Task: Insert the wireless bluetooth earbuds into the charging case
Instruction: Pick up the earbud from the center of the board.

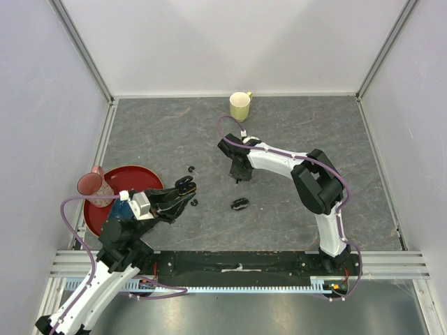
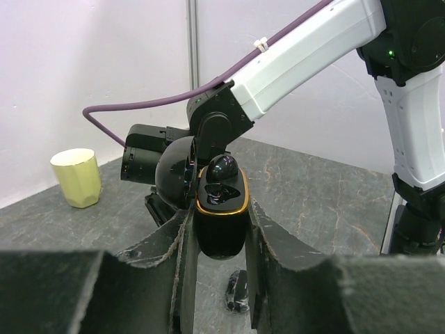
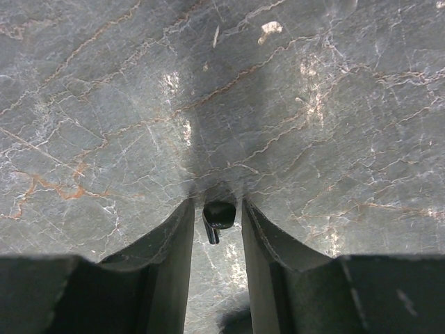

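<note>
My left gripper is shut on an open black charging case with a gold rim, held above the table; its lid stands up behind it. One earbud sits in the case's top. My right gripper points down at the table, its jaws narrowly open around a tiny black earbud with small gaps on both sides. Two loose earbuds lie on the table, one far and one beside the left gripper. A second black case lies shut in the middle.
A red plate and a pink cup are at the left, beside my left arm. A yellow cup stands at the back; it also shows in the left wrist view. White walls close in three sides.
</note>
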Motion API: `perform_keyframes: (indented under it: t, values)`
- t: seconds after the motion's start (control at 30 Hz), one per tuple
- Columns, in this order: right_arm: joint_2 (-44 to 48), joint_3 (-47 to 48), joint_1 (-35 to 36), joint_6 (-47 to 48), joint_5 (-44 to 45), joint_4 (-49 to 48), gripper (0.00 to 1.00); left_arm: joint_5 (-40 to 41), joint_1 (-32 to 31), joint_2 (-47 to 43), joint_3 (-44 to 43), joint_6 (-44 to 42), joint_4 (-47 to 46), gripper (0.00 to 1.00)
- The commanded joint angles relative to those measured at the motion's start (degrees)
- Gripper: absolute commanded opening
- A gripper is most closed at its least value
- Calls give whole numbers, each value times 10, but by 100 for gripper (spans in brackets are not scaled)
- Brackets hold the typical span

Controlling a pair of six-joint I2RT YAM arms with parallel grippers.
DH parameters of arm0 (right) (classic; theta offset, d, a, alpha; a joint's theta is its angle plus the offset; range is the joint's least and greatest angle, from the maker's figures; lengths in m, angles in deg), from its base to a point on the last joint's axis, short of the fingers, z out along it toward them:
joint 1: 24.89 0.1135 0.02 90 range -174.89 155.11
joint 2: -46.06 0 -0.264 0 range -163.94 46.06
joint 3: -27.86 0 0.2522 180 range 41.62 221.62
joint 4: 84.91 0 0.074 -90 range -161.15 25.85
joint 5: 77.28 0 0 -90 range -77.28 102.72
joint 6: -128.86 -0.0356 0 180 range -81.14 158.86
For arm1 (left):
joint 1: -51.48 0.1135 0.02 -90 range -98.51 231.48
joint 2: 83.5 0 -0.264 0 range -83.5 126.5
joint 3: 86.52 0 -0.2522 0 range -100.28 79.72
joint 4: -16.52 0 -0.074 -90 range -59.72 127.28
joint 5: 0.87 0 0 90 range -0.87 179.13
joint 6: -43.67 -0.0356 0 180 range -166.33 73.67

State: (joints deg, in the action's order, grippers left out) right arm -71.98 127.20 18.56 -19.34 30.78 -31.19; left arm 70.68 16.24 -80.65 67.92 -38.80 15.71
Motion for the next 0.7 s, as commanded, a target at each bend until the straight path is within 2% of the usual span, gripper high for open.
perform_keyframes:
  t: [0.0,0.67]
  values:
    - [-16,13,6,8,3,4,40,5,-2,1,4,-10,-7,2]
    - [-24,11,12,24,8,4,39,4,-2,6,5,-8,-8,2]
